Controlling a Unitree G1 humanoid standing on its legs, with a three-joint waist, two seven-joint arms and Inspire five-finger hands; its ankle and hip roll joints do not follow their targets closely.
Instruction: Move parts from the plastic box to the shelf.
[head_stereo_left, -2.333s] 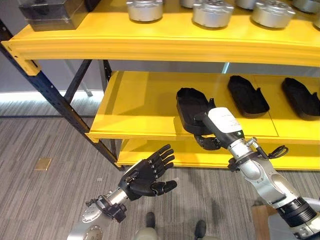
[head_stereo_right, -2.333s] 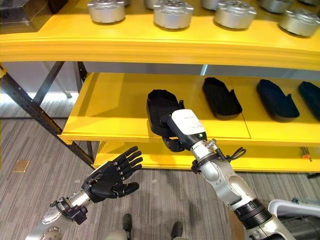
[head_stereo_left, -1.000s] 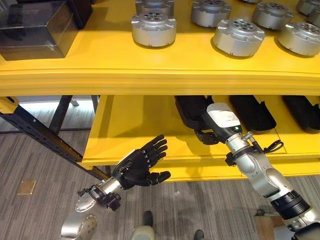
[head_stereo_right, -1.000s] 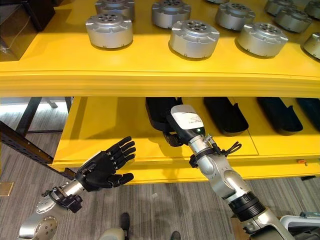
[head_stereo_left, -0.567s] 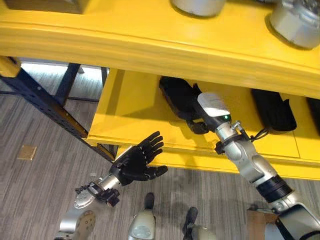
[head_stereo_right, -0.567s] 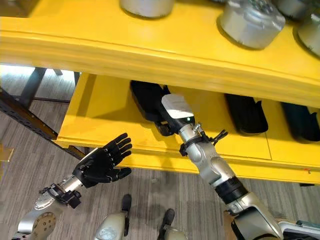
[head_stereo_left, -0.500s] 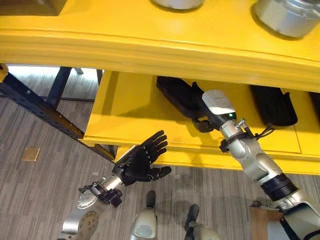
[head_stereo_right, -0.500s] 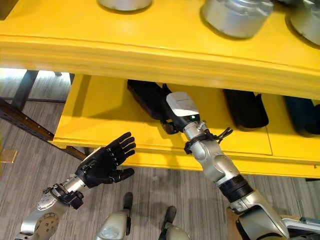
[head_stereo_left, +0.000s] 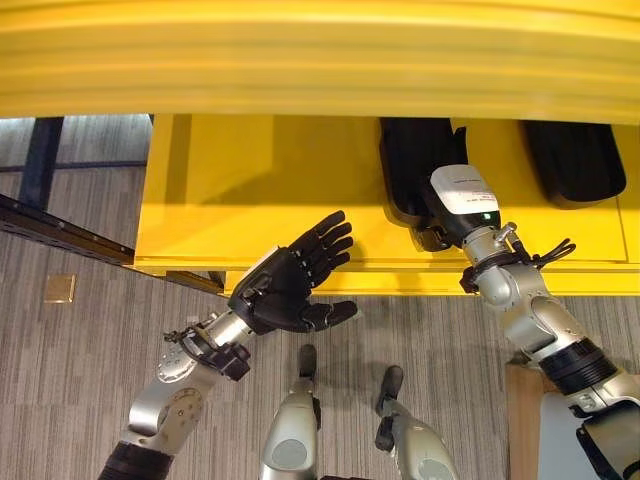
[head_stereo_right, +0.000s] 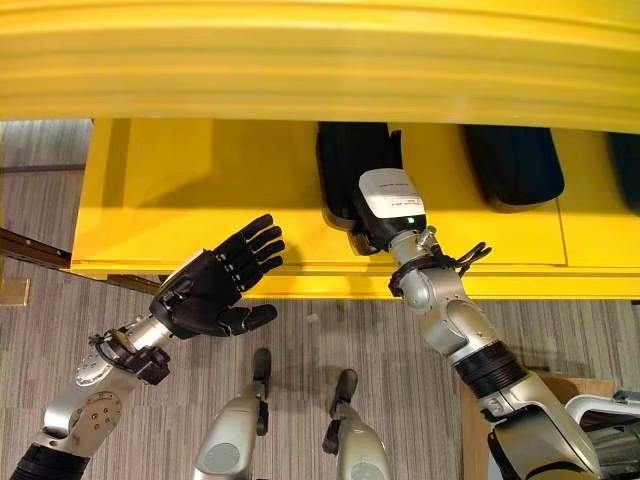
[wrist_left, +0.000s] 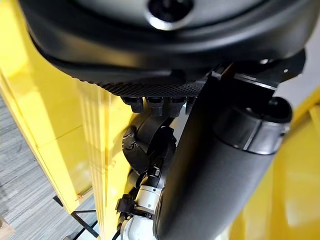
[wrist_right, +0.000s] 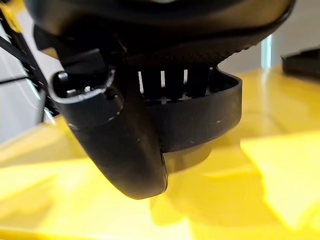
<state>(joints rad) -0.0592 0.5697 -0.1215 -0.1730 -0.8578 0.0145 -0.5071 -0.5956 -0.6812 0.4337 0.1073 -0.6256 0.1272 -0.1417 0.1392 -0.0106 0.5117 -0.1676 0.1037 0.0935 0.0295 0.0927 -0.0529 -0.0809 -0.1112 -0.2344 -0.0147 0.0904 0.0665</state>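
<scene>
- Left eye view: right hand (head_stereo_left: 432, 228) at 2 o'clock, reaching onto the yellow shelf (head_stereo_left: 230, 210); its fingers run over the near rim of the black part (head_stereo_left: 412, 165), which is held just above the shelf; a second black part (head_stereo_left: 572, 160) sits at 2 o'clock, well apart; left hand (head_stereo_left: 290, 285) at 7 o'clock, clear of the shelf front, fingers straight and spread, holding nothing.
- Right eye view: same layout; the part lies just beyond the wrist's white cover (head_stereo_right: 392, 200); part held above the shelf board.
- Left wrist view: thumb and straight fingers, nothing between them; shelf edge alongside.
- Right wrist view: fingers hooked over the part's rim, thumb pressing the outer wall; grip looks closed on the part.
- Handling (judgement): rigid moulded shell, probably light; smooth wall may slip; the rim is the sensible hold; fragility cannot tell.
- Versus the frame 0.5 s ago: the whole picture has shifted, so the camera moved; upper shelf edge now covers the top; right hand still on the part; left hand still open.
</scene>
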